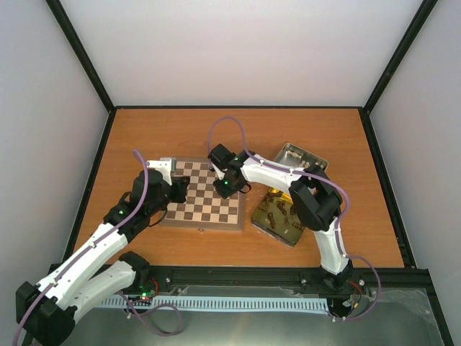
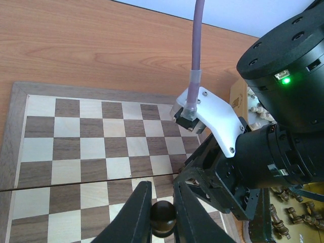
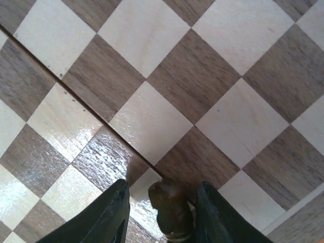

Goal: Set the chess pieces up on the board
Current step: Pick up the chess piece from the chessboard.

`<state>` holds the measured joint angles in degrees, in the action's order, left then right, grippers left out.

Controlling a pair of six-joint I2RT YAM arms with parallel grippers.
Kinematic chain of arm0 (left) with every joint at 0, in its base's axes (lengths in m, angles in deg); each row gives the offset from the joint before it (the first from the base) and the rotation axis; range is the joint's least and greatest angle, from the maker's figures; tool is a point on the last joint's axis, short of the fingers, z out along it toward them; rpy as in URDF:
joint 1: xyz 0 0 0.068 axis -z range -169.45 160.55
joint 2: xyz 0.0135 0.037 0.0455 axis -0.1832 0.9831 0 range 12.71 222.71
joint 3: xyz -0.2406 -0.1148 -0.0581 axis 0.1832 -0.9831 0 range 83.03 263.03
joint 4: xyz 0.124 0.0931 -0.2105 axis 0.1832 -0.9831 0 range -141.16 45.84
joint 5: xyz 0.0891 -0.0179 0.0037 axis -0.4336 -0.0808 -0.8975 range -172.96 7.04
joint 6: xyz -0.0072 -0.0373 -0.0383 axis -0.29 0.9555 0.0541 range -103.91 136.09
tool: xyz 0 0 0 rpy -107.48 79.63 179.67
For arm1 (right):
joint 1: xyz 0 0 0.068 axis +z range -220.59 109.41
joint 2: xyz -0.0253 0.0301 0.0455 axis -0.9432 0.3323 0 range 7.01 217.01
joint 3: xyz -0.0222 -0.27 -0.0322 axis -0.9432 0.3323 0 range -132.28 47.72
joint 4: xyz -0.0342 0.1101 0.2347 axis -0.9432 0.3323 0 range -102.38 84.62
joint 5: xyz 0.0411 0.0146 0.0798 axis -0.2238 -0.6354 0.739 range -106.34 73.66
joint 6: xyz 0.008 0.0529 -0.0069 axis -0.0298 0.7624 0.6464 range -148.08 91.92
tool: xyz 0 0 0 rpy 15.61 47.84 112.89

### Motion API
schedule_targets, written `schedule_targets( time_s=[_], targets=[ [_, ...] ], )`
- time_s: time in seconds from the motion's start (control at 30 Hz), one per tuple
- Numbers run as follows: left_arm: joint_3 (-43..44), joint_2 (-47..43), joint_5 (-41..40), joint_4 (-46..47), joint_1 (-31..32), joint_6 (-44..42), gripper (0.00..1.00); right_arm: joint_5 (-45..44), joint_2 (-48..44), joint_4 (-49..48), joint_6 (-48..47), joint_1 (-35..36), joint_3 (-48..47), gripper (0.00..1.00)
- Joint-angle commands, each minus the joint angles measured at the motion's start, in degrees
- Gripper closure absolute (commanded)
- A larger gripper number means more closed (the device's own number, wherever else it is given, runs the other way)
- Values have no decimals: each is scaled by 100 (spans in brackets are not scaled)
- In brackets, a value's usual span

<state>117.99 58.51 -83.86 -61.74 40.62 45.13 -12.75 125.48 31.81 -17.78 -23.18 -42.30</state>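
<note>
Left gripper (image 2: 162,198) — fingers clamped together on the round head of 1 dark piece (image 2: 163,218), at the left edge of the board (image 1: 204,209). The board lies flat, mid-table (image 1: 144,137).

Right gripper (image 3: 163,202) is further in, over the board's right side. Its fingers stand apart with a second dark piece (image 3: 172,215) between them — a gap shows on 1 side, contact on the other cannot be told. The piece's foot is cut off by the frame edge.

Tin (image 1: 301,156) lies just right of the board, and its gold-lined half holds loose chess pieces (image 1: 279,210).
</note>
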Motion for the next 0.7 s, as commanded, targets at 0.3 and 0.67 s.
schedule_targets(
  time_s=[0.3, 0.67],
  targets=[
    [85, -35, -67, 157, 61, 57, 94, -387, 158, 228, 32, 22, -273, 81],
    [-17, -68, 67, 179, 61, 146, 94, -488, -1012, -1942, 918, 22, 1013, 82]
  ],
)
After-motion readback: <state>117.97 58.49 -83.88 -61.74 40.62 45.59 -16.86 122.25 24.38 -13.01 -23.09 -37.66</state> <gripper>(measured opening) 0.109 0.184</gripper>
